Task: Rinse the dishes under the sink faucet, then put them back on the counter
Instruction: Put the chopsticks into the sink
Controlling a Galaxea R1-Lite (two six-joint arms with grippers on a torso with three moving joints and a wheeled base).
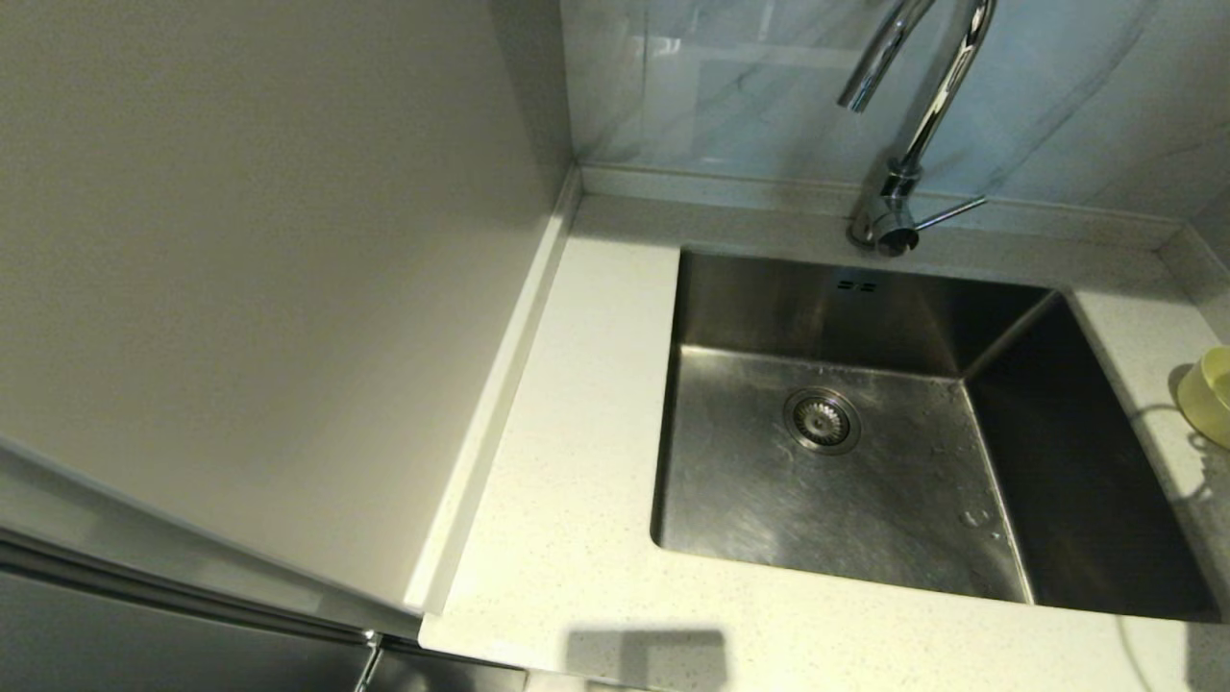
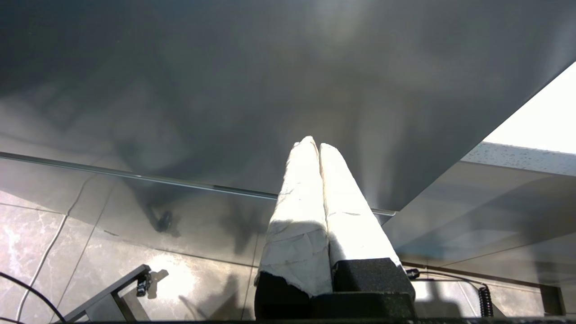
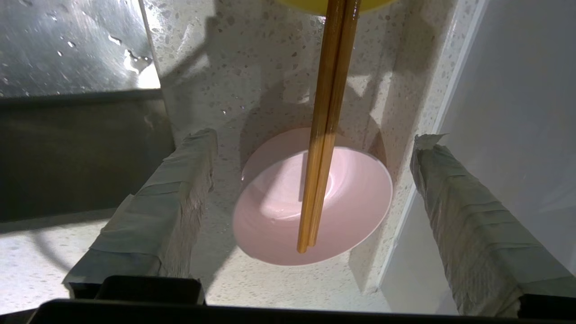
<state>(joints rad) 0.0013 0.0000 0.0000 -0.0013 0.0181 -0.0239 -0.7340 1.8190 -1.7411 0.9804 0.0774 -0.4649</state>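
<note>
In the right wrist view a pale-pink bowl (image 3: 279, 216) stands on the speckled counter (image 3: 252, 67). The brown chopsticks (image 3: 326, 126) lie together across it, their far end reaching the pale-yellow bowl (image 3: 310, 3). My right gripper (image 3: 313, 137) hovers over the pink bowl, open wide, its fingers well apart from bowl and chopsticks. The head view shows the sink (image 1: 865, 500), the faucet (image 1: 913, 144) and the yellow bowl (image 1: 1213, 396) at the far right edge; the right arm is outside it. My left gripper (image 2: 313, 143) is shut and empty, parked low beside a dark cabinet front.
A pale wall panel (image 3: 517, 90) rises right beside the pink bowl. The sink's steel edge (image 3: 67, 45) lies on the other side, wet with drops. A tall pale cabinet side (image 1: 269, 288) borders the counter (image 1: 577, 432) on the left.
</note>
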